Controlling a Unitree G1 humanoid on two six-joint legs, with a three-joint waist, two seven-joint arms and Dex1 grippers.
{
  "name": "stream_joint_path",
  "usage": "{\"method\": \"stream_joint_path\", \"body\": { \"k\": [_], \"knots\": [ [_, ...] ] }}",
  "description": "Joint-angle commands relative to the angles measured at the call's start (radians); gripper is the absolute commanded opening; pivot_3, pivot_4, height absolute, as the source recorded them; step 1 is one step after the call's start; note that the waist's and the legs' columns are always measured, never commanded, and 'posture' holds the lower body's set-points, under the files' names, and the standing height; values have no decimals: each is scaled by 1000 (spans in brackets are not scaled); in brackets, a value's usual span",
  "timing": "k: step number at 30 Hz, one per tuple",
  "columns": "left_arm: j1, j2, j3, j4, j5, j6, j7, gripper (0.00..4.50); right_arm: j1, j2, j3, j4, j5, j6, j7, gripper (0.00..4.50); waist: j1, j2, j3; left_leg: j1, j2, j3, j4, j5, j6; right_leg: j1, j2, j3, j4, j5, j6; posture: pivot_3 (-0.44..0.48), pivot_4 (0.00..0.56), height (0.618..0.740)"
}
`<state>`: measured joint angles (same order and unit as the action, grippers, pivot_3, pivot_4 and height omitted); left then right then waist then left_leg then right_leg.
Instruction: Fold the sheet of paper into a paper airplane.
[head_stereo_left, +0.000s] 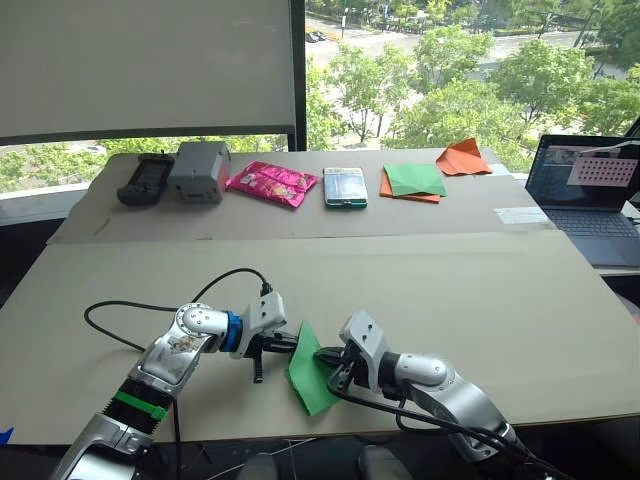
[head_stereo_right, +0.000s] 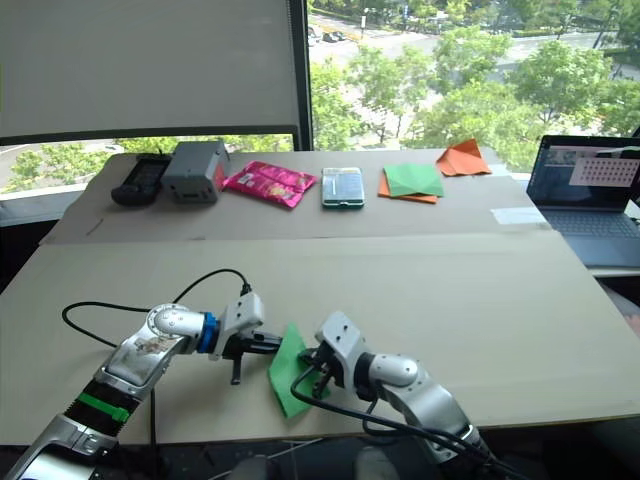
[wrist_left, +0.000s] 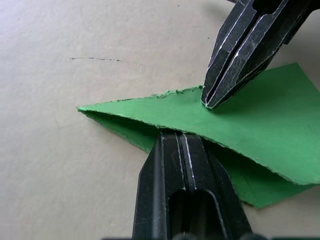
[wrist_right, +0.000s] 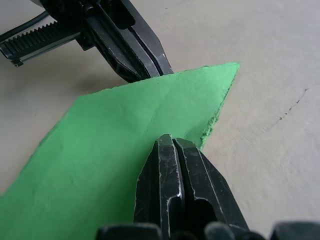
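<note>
You are in the middle of a fold, I judge: the sheet of paper (head_stereo_left: 309, 382) is already a narrow pointed wedge, lying at the near edge of the counter (head_stereo_left: 420, 290), and both arms reach to it from opposite sides near its pointed end.

Your left gripper (wrist_left: 181, 137) has its fingers shut at one long edge of the wedge, their tips tucked between the layers. Your right gripper (wrist_right: 175, 145) is shut too, its fingers resting on the upper face of the paper. The two sets of fingers point at each other across the paper, close together but not touching.

The paper itself is bright green, thin, and doubled over: in the left wrist view an upper layer sits over a lower one, with the two gaping apart a little along the edge. That edge looks slightly ragged. A faint crease runs down the upper face in the right wrist view. The top layer is bowed rather than flat.

Next, I think you need to press that gaping layer down and run the crease firm, keeping one hand steady while the other moves. Press gently; the thin paper could tear at the rough edge or slip out of line.
</note>
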<state>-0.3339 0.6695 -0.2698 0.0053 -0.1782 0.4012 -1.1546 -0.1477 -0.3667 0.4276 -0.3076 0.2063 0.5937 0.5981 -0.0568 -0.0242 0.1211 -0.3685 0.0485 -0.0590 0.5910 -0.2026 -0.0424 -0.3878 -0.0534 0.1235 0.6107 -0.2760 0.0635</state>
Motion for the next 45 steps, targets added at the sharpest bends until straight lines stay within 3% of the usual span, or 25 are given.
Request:
{"method": "stream_joint_path", "body": {
  "k": [1,5,11,19,25,37,45],
  "knots": [
    [18,56,67,-45,-34,51,-6,21,-8,-2,14,25,-22,11,5,0,-4,0,2,0,0,0,0,0,0,0,0,0,0,0,0,0,150,736],
    [29,57,109,-118,-120,118,-26,21,-12,0,11,32,-23,13,8,0,-4,-2,5,0,0,0,0,0,0,0,0,0,0,0,0,0,150,736],
    [72,-15,111,-199,-215,189,5,21,-18,0,11,38,-27,11,7,0,-4,-3,7,-1,0,0,0,-1,-1,0,0,0,-1,0,0,0,150,736],
    [110,-7,-12,-55,-25,40,68,21,-49,2,-8,47,-33,3,0,0,-2,-3,7,0,0,0,0,-1,-1,0,0,0,-1,0,0,0,150,736],
    [114,-25,-44,-3,11,-12,81,21,-92,34,3,136,-70,-21,-11,0,8,-1,6,0,-1,0,0,-4,-7,0,-1,0,-2,0,0,0,150,736],
    [143,-14,-60,-12,35,-40,88,21,-230,120,6,353,-127,-75,-20,0,8,4,-2,2,0,0,0,-2,-3,1,0,0,0,0,0,0,150,736],
    [151,-1,-58,-30,35,-33,89,21,-241,154,10,399,-156,-83,-20,0,5,5,-6,2,0,0,0,-1,-2,1,0,0,0,0,0,0,150,736]
  ]
}}
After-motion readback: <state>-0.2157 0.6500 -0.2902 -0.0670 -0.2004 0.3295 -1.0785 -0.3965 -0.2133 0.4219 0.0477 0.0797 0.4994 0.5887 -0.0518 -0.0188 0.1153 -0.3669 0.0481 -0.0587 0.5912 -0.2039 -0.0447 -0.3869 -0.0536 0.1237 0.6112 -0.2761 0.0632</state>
